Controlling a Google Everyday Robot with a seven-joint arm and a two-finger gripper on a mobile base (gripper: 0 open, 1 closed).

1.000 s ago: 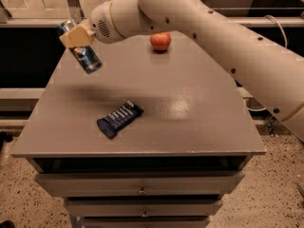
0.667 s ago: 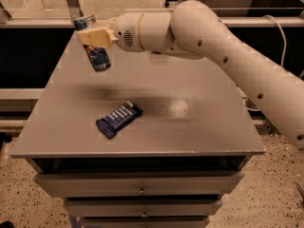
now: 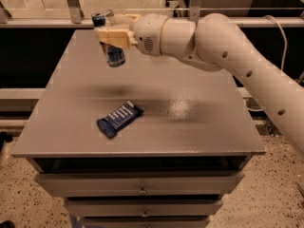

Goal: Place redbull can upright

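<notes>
The arm (image 3: pixel 237 56) is showing a smooth cream-white shell, swelling into rounded, bulbous segments towards the wrist. Small dark round dots, possibly screw recesses, are running in a line along its long right-hand section. A faintly yellower ring is banding the wrist housing, and a patch of tiny holes is sitting on its near face. The pincer (image 3: pixel 108 30), at the far left above the tabletop (image 3: pixel 199 122), is looking tan rather than white, with flat, blocky fingers (image 3: pixel 116 36).
</notes>
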